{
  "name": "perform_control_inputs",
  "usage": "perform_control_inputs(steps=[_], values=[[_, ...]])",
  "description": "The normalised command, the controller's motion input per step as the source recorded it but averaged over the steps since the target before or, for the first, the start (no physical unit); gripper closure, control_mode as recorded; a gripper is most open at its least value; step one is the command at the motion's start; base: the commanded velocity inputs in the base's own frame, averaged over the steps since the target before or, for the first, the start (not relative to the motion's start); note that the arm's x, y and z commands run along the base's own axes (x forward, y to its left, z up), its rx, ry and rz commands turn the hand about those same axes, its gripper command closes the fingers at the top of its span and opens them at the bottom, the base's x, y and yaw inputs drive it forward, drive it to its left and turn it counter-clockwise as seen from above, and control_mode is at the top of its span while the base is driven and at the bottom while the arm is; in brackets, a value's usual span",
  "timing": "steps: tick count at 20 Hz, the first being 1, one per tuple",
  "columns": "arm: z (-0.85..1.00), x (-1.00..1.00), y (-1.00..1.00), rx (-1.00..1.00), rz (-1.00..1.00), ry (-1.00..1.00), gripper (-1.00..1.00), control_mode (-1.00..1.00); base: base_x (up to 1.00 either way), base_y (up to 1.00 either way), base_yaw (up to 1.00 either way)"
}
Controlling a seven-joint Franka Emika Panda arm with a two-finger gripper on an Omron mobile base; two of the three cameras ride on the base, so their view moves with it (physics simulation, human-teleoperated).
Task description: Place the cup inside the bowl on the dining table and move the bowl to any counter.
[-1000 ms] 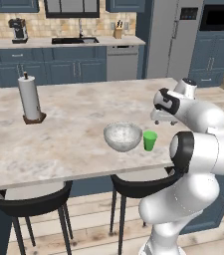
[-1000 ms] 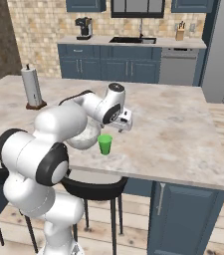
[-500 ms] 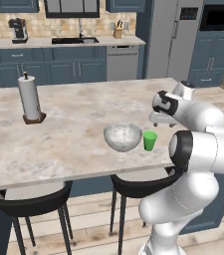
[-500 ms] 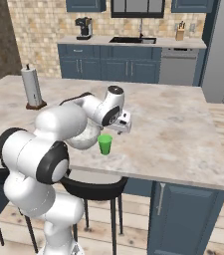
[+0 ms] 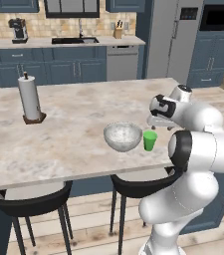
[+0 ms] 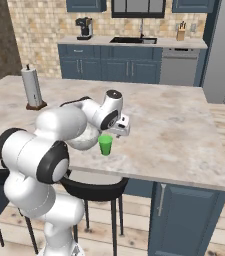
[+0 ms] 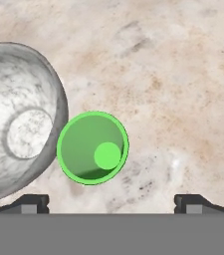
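A small bright-green cup (image 5: 150, 140) stands upright on the dining table (image 5: 68, 149), near its front edge. Close on its left is the glassy grey-white speckled bowl (image 5: 122, 136); whether the two touch cannot be made out. My gripper (image 5: 157, 122) hangs a little above the cup, pointing down. In the hand view I look straight into the cup (image 7: 92, 148), with the bowl (image 7: 19, 124) at the left. The gripper (image 7: 112, 203) is open, its fingertips (image 7: 31, 201) wide apart and nothing between them. In the right base view the cup (image 6: 105, 144) sits just below the gripper (image 6: 120, 129), and my arm partly hides the bowl (image 6: 86, 137).
A paper towel roll (image 5: 30, 98) stands on the table's far left. Black stools (image 5: 31, 199) are tucked under the front edge. Behind, a counter (image 5: 58, 44) over blue cabinets carries a coffee machine (image 5: 18, 29) and a knife block (image 5: 117, 32).
The hand has sunk a little toward the cup. Cup and bowl have stayed where they were.
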Motion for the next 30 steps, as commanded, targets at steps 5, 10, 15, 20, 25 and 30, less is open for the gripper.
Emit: perform_control_inputs(steps=[5, 10, 15, 20, 25, 30], values=[[-0.20, 0.03, 0.00, 0.00, 0.00, 0.00, -1.00, -1.00, 0.00, 0.00, 0.00], [-0.13, 0.13, 0.03, 0.00, 0.00, 0.00, -1.00, -1.00, 0.00, 0.00, 0.00], [-0.07, 0.26, 0.02, 0.00, 0.00, 0.00, -1.00, -1.00, 0.00, 0.00, 0.00], [-0.08, 0.04, 0.00, 0.00, 0.00, 0.00, -1.00, -1.00, 0.00, 0.00, 0.00], [-0.09, 0.00, 0.00, 0.00, 0.00, 0.00, -1.00, -1.00, 0.00, 0.00, 0.00], [-0.17, 0.02, 0.00, 0.00, 0.00, 0.00, -1.00, -1.00, 0.00, 0.00, 0.00]])
